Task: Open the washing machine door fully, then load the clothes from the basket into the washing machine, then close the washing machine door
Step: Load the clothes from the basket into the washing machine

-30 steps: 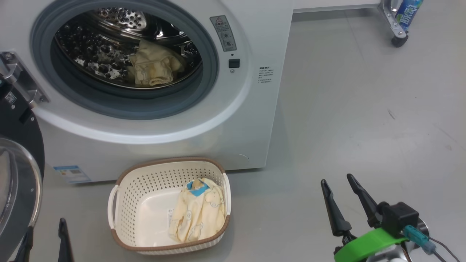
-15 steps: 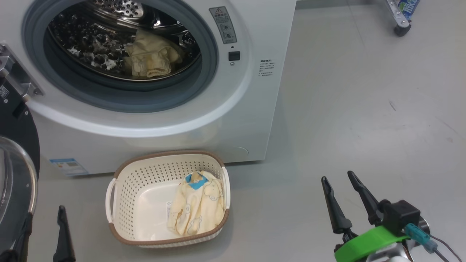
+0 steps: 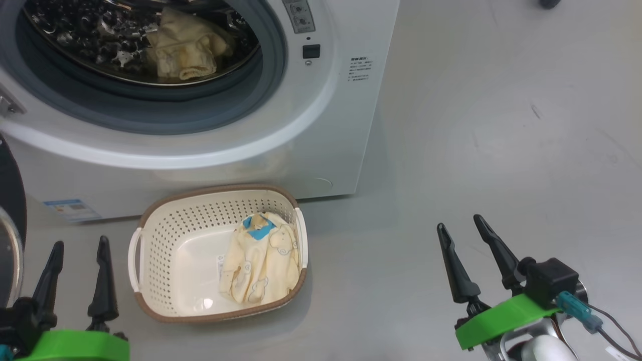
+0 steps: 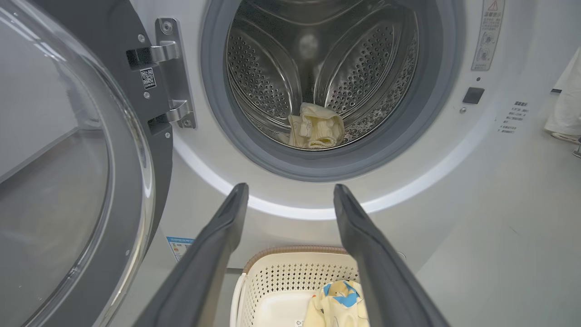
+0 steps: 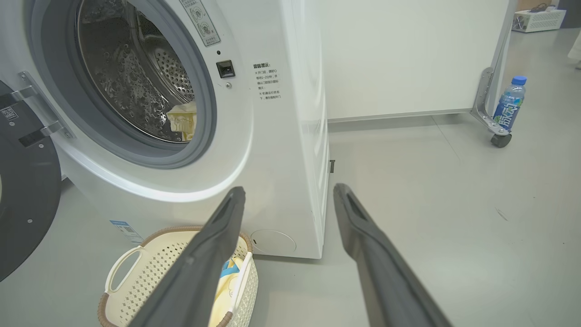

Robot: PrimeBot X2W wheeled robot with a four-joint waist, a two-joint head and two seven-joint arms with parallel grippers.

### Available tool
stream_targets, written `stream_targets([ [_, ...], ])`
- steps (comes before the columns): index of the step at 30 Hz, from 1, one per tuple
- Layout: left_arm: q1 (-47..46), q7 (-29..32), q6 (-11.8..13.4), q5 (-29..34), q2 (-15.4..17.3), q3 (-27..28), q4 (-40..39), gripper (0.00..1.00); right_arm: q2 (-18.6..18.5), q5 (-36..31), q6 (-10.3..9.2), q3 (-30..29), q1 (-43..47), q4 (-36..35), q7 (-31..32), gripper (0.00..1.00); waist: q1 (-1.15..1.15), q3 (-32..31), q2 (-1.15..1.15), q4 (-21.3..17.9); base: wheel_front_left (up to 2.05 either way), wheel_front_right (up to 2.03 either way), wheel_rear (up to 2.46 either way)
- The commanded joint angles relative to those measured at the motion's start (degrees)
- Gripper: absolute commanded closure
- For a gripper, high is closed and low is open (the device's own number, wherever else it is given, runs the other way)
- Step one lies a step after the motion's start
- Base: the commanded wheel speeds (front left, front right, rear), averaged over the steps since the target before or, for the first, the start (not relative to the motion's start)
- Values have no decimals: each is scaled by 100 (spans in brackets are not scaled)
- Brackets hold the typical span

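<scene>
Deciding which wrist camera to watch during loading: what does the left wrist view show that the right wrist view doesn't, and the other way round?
Left wrist view adds: the door's glass bowl, and a straight look into the drum with the loaded garment seen whole.
Right wrist view adds: the machine's side panel, and a water bottle beside a castor.
Both share: the open washing machine door, and the basket holding a garment with a blue patch.
</scene>
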Motion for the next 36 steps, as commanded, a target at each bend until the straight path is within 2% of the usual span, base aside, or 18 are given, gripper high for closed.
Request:
stream_targets([
  [1,-265,-12,-19,41,176,233,-108,0,-32,25,0,124,-230,-204,-55,0,-1,98,0,-56,0,0,0],
  [22,-2145,48,-884,42,353,-271,1104,0,-32,188,0,247,-593,-611,-55,0,-1,1998,0,-623,0,0,0],
  [28,-2857,145,-1048,89,247,-563,1591,0,-32,269,0,257,-657,-699,-55,0,-1,2522,0,-638,0,0,0],
  [36,-3511,283,-1201,162,263,-944,2456,0,-32,373,0,347,-829,-808,-55,0,-1,3059,0,-759,0,0,0],
])
